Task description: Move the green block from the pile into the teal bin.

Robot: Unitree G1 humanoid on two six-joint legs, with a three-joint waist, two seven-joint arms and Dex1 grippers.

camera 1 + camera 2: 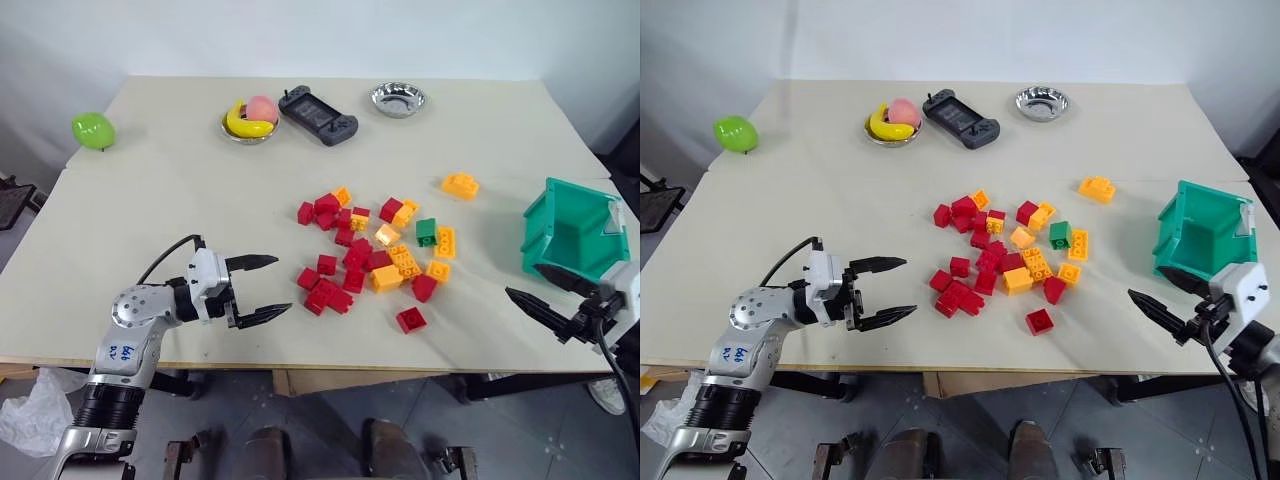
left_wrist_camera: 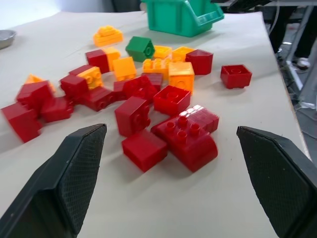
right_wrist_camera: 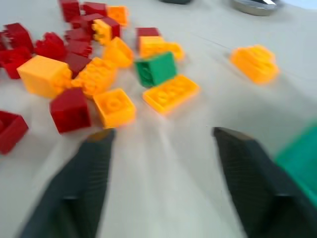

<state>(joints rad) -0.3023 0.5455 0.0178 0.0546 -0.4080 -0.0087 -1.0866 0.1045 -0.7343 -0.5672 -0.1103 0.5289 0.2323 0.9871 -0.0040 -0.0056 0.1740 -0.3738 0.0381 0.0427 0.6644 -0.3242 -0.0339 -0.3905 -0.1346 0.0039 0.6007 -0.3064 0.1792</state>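
Note:
The green block lies flat on the table at the right side of the pile of red, orange and yellow bricks, touching orange bricks. The teal bin stands at the table's right edge, its cut-down front facing the near edge. My right gripper is open and empty, low over the table just in front of the bin, right of the pile, pointing toward the green block. My left gripper is open and empty too, left of the pile near the front edge, facing the red bricks.
A lone orange brick lies between pile and bin. Along the far side are a lime-green fruit, a bowl with banana and peach, a black game controller and a metal bowl.

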